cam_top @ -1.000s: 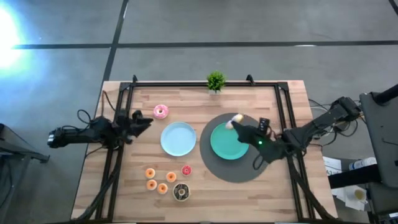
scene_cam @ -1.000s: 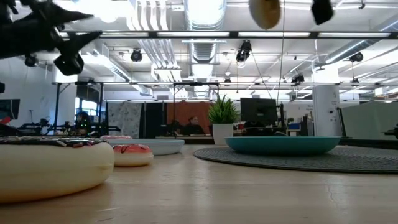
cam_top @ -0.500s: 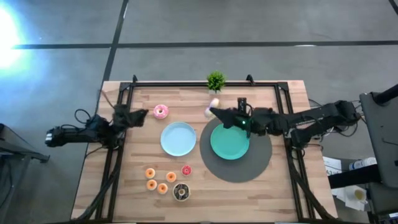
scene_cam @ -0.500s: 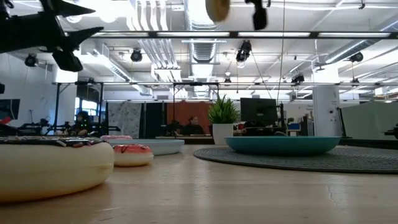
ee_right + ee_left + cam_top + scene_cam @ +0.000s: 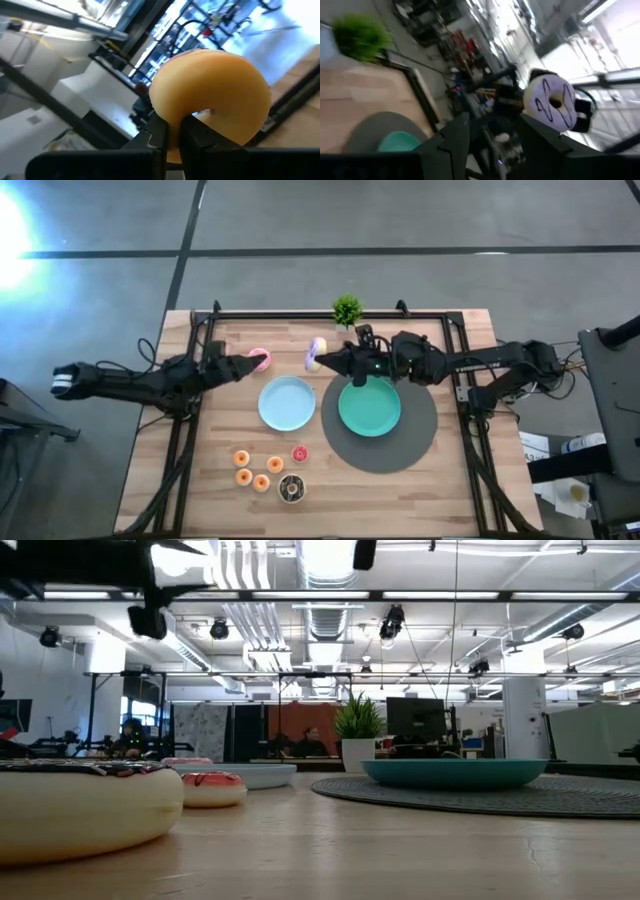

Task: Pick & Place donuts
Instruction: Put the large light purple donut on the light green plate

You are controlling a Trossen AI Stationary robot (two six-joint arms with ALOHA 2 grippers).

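Pale-iced donut (image 5: 316, 356) hangs above the desk (image 5: 450, 480) near the plant, pinched through its ring by the right hand (image 5: 325, 360). It looks light, squashy; left hand (image 5: 250, 363) spread.

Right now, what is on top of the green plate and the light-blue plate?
Nothing lies on either: the green plate and the light-blue plate are bare. The right gripper holds a pale-iced donut in the air beyond the plates. The mat under the green plate is partly covered.

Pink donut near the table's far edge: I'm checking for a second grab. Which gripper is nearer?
Left. The left gripper reaches high above the pink donut; the right gripper, holding another donut, is farther.
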